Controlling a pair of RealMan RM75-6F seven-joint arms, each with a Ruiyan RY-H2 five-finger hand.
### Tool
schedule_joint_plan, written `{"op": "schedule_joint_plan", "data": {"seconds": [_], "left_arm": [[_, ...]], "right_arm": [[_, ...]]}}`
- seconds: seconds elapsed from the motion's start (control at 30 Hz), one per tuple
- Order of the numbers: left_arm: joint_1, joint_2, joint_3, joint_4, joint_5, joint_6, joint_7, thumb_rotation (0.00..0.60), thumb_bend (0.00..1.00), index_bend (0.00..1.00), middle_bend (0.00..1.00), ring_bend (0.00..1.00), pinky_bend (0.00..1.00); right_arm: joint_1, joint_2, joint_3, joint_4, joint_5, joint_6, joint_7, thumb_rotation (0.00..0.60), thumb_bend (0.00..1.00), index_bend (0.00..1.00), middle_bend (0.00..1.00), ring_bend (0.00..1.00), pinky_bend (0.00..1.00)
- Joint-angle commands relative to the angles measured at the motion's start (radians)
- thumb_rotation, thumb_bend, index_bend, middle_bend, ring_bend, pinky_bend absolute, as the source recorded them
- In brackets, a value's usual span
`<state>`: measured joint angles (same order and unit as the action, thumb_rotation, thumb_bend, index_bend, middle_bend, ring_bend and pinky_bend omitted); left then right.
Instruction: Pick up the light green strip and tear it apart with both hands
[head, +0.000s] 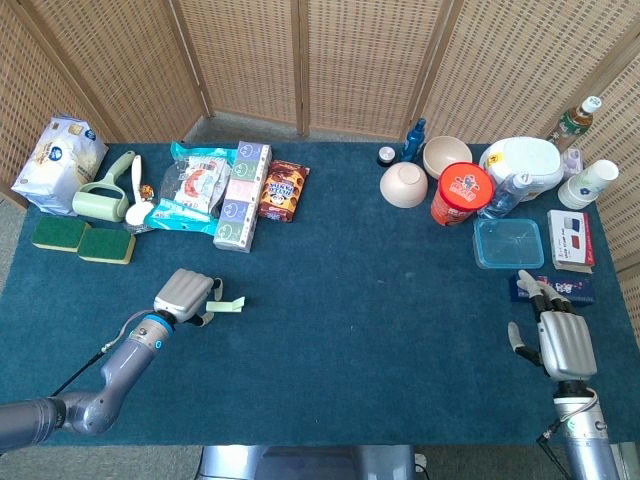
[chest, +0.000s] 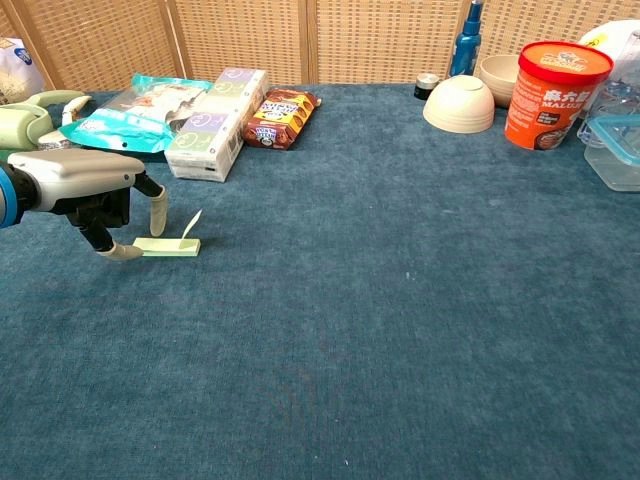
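- On the left part of the dark blue carpeted desk (head: 340, 300), your light green strip (chest: 168, 245) lies flat, with its long axis running left to right across both views.
- Its right end carries a thin pale tab that curls up off the cloth; the left end points at your left hand (chest: 80, 190).
- Your left hand hovers low over that left end, fingers spread and curved downward. One fingertip (chest: 123, 252) rests on the desk touching or just short of the strip's end, and another finger hangs just above the strip. Nothing is gripped, so count this hand as released.
- Your right hand (head: 563, 342) sits far off at the right edge of the desk, well apart from the strip, palm down with fingers extended and holding nothing. Only the head view shows it.
- Behind the strip, toward the wicker screen (head: 300, 60), you have a white and lilac carton (chest: 212, 123), a teal snack bag (chest: 135, 103) and a brown biscuit packet (chest: 280, 117), all near but not touching the strip.
- Further left lie two green and yellow sponges (head: 82, 240) and a pale green lint roller (head: 105, 190).
- Between the strip and your right hand the cloth is bare; the upturned white bowl (chest: 459, 104), the red instant noodle tub (chest: 550, 80) and the clear blue-lidded plastic box (head: 508, 242) stand back along the far right side.
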<state>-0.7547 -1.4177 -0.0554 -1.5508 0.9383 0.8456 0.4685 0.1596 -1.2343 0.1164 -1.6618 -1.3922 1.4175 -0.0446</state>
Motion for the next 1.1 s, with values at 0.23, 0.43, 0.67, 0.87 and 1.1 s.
{"op": "schedule_joint_plan", "data": {"seconds": [0.23,0.43,0.67,0.87,1.1], "left_arm": [[-0.008,-0.007,0.007,0.003,-0.013,0.003,0.011,0.6,0.28,0.44,1.0,1.0,1.0],[-0.014,-0.01,0.01,0.006,-0.024,0.007,0.019,0.6,0.28,0.44,1.0,1.0,1.0],[-0.023,-0.015,0.011,0.008,-0.037,0.012,0.033,0.6,0.28,0.44,1.0,1.0,1.0],[-0.027,-0.017,0.017,0.005,-0.046,0.017,0.045,0.6,0.28,0.44,1.0,1.0,1.0],[-0.03,-0.018,0.022,0.003,-0.054,0.022,0.054,0.6,0.28,0.44,1.0,1.0,1.0]], "right_arm": [[-0.002,0.001,0.001,0.005,0.0,0.0,0.006,0.6,0.47,0.05,0.24,0.15,0.24],[-0.005,-0.002,0.0,0.009,0.002,-0.002,0.01,0.6,0.47,0.04,0.24,0.15,0.24],[-0.009,-0.003,0.001,0.011,0.002,0.004,0.015,0.6,0.47,0.04,0.24,0.15,0.24],[-0.014,0.0,0.001,0.011,0.001,0.008,0.02,0.6,0.47,0.04,0.24,0.15,0.24],[-0.019,-0.001,0.0,0.015,-0.001,0.012,0.027,0.6,0.47,0.04,0.24,0.15,0.24]]}}
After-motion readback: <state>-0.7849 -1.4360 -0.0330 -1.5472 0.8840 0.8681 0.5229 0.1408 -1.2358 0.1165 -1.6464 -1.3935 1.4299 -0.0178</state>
